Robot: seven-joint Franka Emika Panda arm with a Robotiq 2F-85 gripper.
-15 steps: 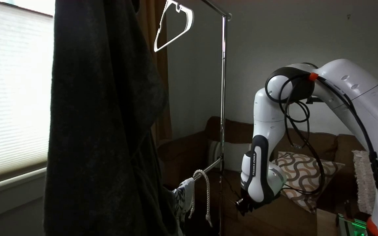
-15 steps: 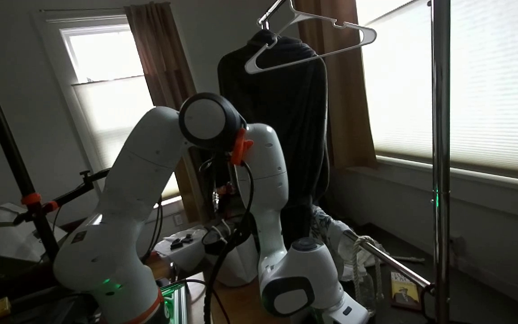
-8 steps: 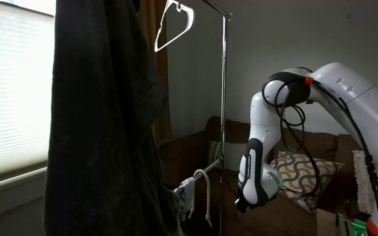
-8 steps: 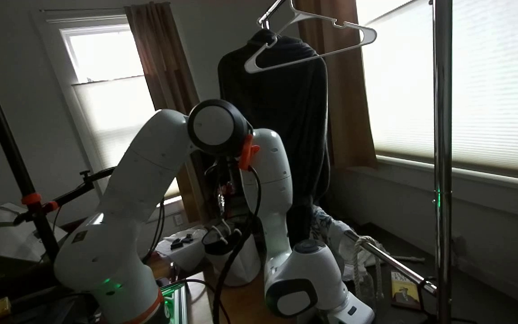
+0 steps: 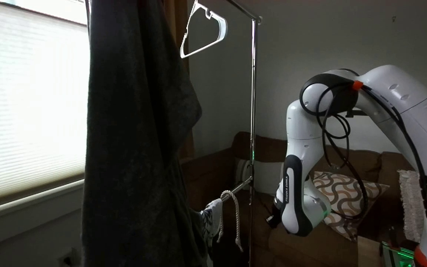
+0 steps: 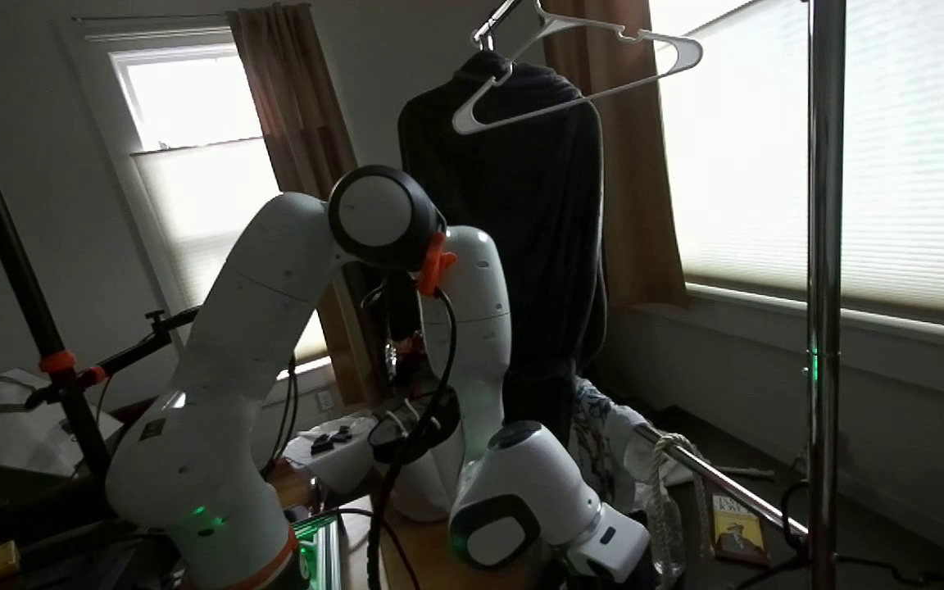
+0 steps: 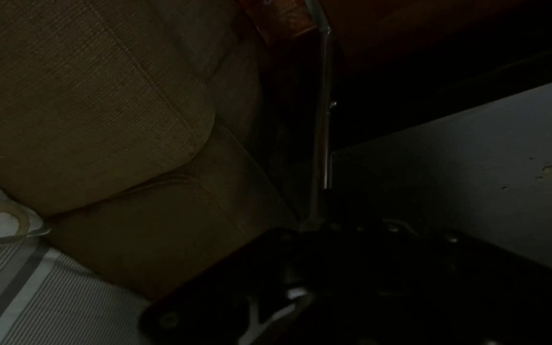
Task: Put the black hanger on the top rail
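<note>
In an exterior view, the top rail (image 6: 498, 17) is seen at 12 o'clock, the black hanger (image 6: 787, 524) at 4; whether the gripper (image 5: 272, 221) is spread cannot be told.

The slim silvery metal top rail (image 5: 241, 7) has a polished gleam; the white triangular plastic hanger (image 5: 223, 30) looks smooth to me. The long dark cloth garment (image 5: 135, 141) is matt, the off-white twisted rope (image 5: 237, 216) rough, the brown fabric sofa (image 7: 89, 105) coarsely woven.

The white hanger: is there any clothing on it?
No, the white hanger is bare; in an exterior view, the dark garment hangs behind it.
</note>
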